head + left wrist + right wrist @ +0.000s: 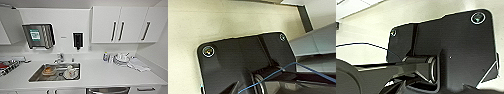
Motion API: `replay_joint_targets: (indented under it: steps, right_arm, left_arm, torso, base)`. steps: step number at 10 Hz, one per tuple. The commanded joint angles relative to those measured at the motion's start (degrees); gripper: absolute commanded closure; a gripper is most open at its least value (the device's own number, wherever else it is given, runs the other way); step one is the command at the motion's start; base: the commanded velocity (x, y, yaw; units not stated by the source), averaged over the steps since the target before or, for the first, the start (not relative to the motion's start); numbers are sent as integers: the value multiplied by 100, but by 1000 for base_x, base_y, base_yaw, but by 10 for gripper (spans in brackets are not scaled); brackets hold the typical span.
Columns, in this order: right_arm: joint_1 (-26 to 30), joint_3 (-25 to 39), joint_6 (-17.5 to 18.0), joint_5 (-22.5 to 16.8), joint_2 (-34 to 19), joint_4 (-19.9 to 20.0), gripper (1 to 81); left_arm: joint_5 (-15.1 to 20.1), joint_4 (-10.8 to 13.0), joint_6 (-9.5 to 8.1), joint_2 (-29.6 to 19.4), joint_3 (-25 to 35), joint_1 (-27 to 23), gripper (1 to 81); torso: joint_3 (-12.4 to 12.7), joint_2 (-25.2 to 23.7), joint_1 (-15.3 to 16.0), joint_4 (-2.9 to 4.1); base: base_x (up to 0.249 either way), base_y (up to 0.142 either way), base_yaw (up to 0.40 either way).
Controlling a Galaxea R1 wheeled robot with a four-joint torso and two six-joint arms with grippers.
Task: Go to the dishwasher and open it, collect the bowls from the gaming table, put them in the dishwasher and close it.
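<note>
Dishwasher (108,90) sits under the counter (105,73), at the bottom edge of the head view, just right of the sink (56,72); a strip of its steel top and bar handle (107,89) is what can be seen. It looks shut, so the opening step seems not yet done.

The door will likely be stiff and fairly heavy, hinged low, with a smooth, slippery front. The bar handle is the place to take hold, near its middle, so the door drops evenly.

White dishes (121,59) stand on the counter to the right, below the cabinets (125,23).

Whether either gripper's fingers are wide or narrow cannot be told; the wrist views give dark plate and pale floor.
</note>
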Motion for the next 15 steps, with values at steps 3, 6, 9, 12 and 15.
replay_joint_targets:
  steps: [3,6,9,12,15]
  right_arm:
    - [673,2835,149,-281,-2481,363,10]
    - [1033,3926,175,-70,-3563,574,10]
    - [1482,4569,236,10,-4241,873,10]
    - [1869,4710,527,19,-4346,926,10]
    - [2107,4745,640,10,-4320,935,10]
  left_arm:
    - [-407,14,14,-1778,1739,-213,10]
    - [-812,40,14,-2693,2839,-213,10]
    - [-1041,75,22,-3449,3797,-256,10]
    - [-1182,75,49,-3977,4414,-573,10]
    - [-1059,118,32,-4459,5158,-1109,10]
  torso:
    - [0,-835,531,0]
    - [-549,-1447,911,0]
    - [-961,-1970,1235,0]
    - [-966,-2549,1611,0]
    - [-1075,-3080,1948,0]
  base:
    - [0,0,0]
    - [0,0,0]
    - [0,0,0]
    - [0,0,0]
    - [0,0,0]
